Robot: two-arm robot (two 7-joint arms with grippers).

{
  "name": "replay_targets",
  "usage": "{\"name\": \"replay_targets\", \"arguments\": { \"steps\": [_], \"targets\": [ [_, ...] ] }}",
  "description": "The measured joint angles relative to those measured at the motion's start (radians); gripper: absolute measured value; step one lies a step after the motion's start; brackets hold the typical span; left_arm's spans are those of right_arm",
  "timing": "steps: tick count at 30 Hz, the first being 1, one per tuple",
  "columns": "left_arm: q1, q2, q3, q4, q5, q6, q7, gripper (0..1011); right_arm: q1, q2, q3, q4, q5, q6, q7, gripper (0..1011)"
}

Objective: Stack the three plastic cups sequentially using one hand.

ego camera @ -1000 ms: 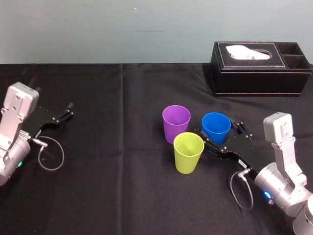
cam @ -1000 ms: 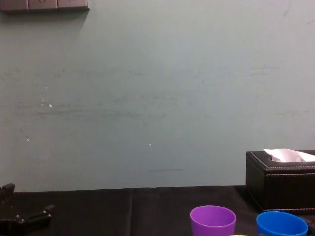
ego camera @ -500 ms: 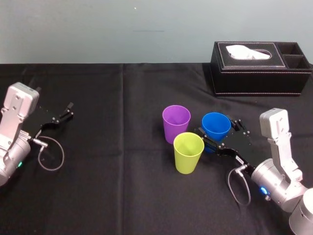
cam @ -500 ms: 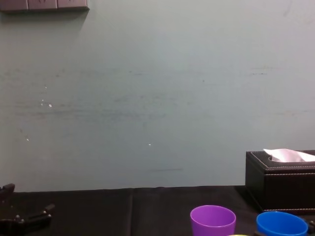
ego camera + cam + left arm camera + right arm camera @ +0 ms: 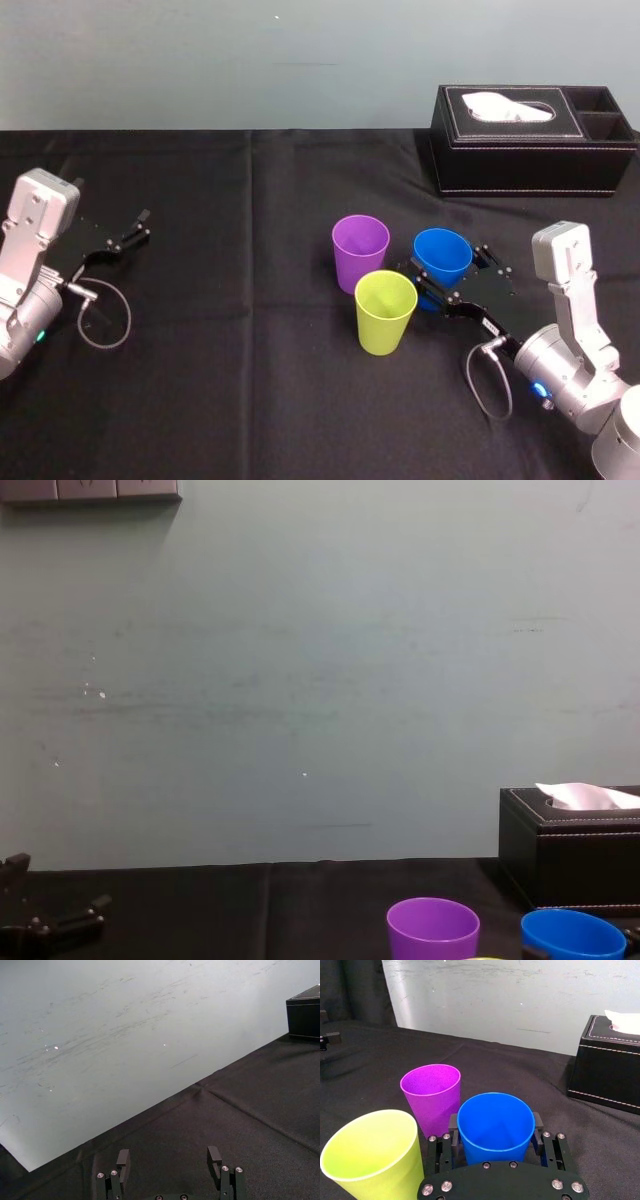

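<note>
Right claw (image 5: 495,1129) astride the blue cup (image 5: 495,1121), jaws apart.
Its wrist view shows both fingers (image 5: 452,1129) flanking the cup; head view places purple cup (image 5: 360,250) and yellow-green cup (image 5: 385,310) just beside, left claw (image 5: 137,228) spread, parked far left.

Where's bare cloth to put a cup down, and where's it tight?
Free: the wide stretch of black cloth between the left gripper and the purple cup; the near strip in front of the yellow-green cup. Tight: around the blue cup, straddled by the right gripper, with both other cups close beside and the tissue box behind.
</note>
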Motion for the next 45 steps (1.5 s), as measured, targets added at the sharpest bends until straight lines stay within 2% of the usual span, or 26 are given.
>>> {"name": "replay_targets", "arguments": {
  "steps": [1, 10, 16, 25, 32, 39, 45],
  "targets": [
    [0.000, 0.000, 0.000, 0.000, 0.000, 0.000, 0.000, 1011, 0.000, 0.000, 0.000, 0.000, 0.000, 0.000, 0.000, 797],
    [0.000, 0.000, 0.000, 0.000, 0.000, 0.000, 0.000, 1011, -0.001, 0.001, -0.001, -0.001, 0.000, -0.001, -0.002, 750],
    [0.000, 0.000, 0.000, 0.000, 0.000, 0.000, 0.000, 1011, 0.003, -0.001, 0.013, -0.019, -0.027, 0.002, -0.005, 732],
    [0.000, 0.000, 0.000, 0.000, 0.000, 0.000, 0.000, 1011, 0.022, 0.005, 0.051, -0.087, -0.031, 0.093, 0.006, 732],
    [0.000, 0.000, 0.000, 0.000, 0.000, 0.000, 0.000, 1011, 0.053, 0.010, 0.077, -0.163, -0.010, 0.196, 0.045, 732],
    [0.000, 0.000, 0.000, 0.000, 0.000, 0.000, 0.000, 1011, 0.100, 0.001, 0.067, -0.191, 0.008, 0.257, 0.081, 732],
    [0.000, 0.000, 0.000, 0.000, 0.000, 0.000, 0.000, 1011, 0.136, -0.006, 0.042, -0.196, 0.011, 0.275, 0.101, 731]
  ]
}}
